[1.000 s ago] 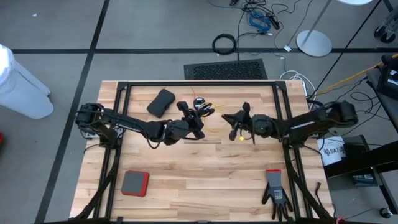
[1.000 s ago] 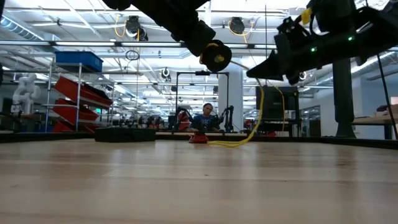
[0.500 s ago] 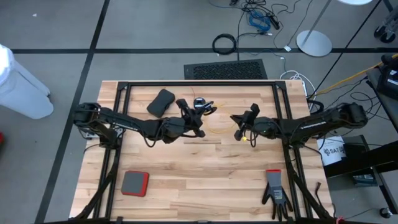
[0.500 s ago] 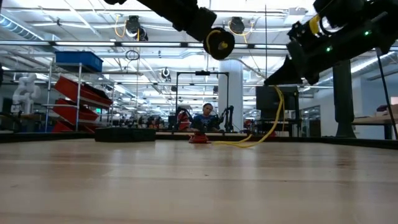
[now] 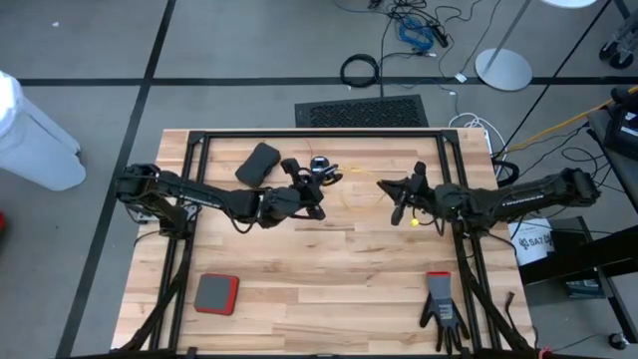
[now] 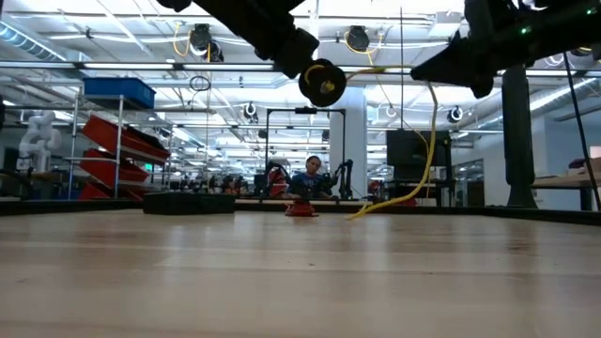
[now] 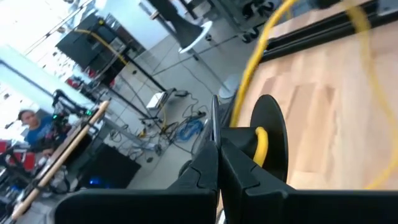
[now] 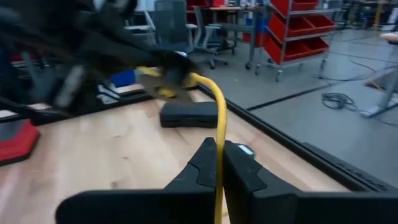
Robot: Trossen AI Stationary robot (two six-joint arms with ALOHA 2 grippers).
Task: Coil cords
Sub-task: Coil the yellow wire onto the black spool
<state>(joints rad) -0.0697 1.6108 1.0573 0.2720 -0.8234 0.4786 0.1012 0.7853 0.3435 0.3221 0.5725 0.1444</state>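
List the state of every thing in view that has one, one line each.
left gripper: shut on the black reel, held above the table
black reel: gripped, yellow cord wound on it
right gripper: shut on the yellow cord
yellow cord: pinched, sagging to the table
black glove: lying flat

On my wooden worktop (image 5: pixel 329 279) I count one thin yellow cord (image 6: pixel 430 141), one small round black reel (image 6: pixel 322 83), one dark rounded pouch (image 5: pixel 258 164), one flat red-edged grey pad (image 5: pixel 215 293) and one black glove (image 5: pixel 441 303). Two arms are mine, so two sets of jaws.
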